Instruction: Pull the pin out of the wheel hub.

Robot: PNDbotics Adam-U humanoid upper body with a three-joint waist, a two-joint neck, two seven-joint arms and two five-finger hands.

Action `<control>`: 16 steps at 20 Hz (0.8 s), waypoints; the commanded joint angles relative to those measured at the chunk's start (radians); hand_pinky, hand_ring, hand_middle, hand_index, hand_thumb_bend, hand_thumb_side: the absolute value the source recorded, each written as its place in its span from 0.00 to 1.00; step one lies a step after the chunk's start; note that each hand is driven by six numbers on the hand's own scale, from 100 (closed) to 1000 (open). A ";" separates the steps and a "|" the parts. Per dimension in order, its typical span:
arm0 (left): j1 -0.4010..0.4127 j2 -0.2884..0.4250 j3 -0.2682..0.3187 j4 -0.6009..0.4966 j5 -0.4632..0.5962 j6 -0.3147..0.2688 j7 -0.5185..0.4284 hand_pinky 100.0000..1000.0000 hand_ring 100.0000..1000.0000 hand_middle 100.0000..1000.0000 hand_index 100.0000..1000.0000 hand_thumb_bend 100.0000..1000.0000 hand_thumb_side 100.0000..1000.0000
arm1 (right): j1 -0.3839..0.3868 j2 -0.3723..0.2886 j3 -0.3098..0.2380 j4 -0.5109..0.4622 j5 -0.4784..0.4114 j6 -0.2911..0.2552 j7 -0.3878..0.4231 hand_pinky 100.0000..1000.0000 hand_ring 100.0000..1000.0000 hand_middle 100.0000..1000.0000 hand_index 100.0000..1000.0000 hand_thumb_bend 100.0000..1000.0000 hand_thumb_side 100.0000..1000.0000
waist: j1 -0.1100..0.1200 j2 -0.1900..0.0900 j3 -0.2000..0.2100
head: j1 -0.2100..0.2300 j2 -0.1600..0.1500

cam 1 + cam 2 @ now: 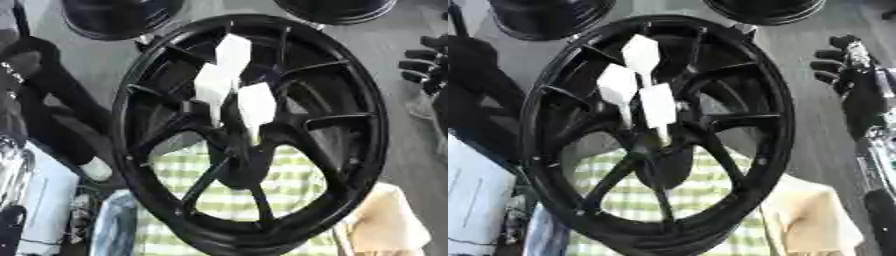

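Wheel hub [658, 135]; right hand [843, 65] curled, apart.

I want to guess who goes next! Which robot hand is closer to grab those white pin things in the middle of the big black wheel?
Probably the right. The right hand shows beside the wheel hub, fingers curled, level with the white pins. No left hand is clearly visible.

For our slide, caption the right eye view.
Black wheel hub with three white pins at its centre; right hand waits beside it.
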 commanded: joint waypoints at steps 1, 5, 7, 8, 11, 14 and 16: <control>-0.010 0.017 0.006 -0.015 0.004 -0.001 -0.001 0.73 0.62 0.75 0.74 0.17 0.78 | -0.005 -0.018 -0.003 -0.013 0.004 0.000 0.001 0.82 0.74 0.67 0.84 0.00 0.80 | 0.000 -0.023 -0.002 | 0.000 -0.012; -0.020 0.016 0.008 -0.018 0.001 -0.002 -0.002 0.73 0.62 0.75 0.74 0.18 0.77 | -0.006 -0.020 -0.007 -0.014 0.004 -0.001 -0.004 0.82 0.74 0.68 0.84 0.00 0.80 | 0.001 -0.017 -0.008 | -0.016 -0.011; -0.028 0.016 0.010 -0.021 -0.001 -0.003 -0.001 0.73 0.62 0.75 0.75 0.18 0.77 | -0.005 -0.022 -0.011 -0.016 0.003 -0.003 -0.008 0.82 0.74 0.68 0.84 0.00 0.80 | 0.001 -0.014 -0.013 | -0.030 -0.009; -0.032 0.017 0.011 -0.023 -0.002 -0.004 -0.001 0.73 0.62 0.75 0.75 0.18 0.77 | -0.004 -0.023 -0.014 -0.017 0.002 -0.005 -0.010 0.82 0.74 0.68 0.84 0.00 0.80 | 0.001 -0.013 -0.015 | -0.037 -0.008; -0.049 0.038 0.011 -0.028 -0.009 -0.003 -0.006 0.73 0.63 0.75 0.75 0.17 0.76 | 0.000 -0.024 -0.022 -0.020 0.000 -0.010 -0.020 0.82 0.74 0.68 0.84 0.00 0.80 | -0.001 -0.008 -0.019 | -0.052 -0.009; -0.079 0.074 0.000 -0.039 -0.021 0.000 -0.021 0.73 0.63 0.76 0.77 0.16 0.74 | 0.005 -0.026 -0.027 -0.021 0.001 -0.012 -0.027 0.82 0.74 0.68 0.84 0.00 0.80 | -0.001 -0.007 -0.022 | -0.059 -0.007; -0.124 0.123 -0.025 -0.062 -0.046 0.004 -0.047 0.73 0.63 0.77 0.77 0.15 0.70 | 0.013 -0.030 -0.029 -0.022 0.005 -0.012 -0.030 0.82 0.74 0.68 0.84 0.00 0.80 | 0.003 -0.010 -0.022 | -0.061 -0.002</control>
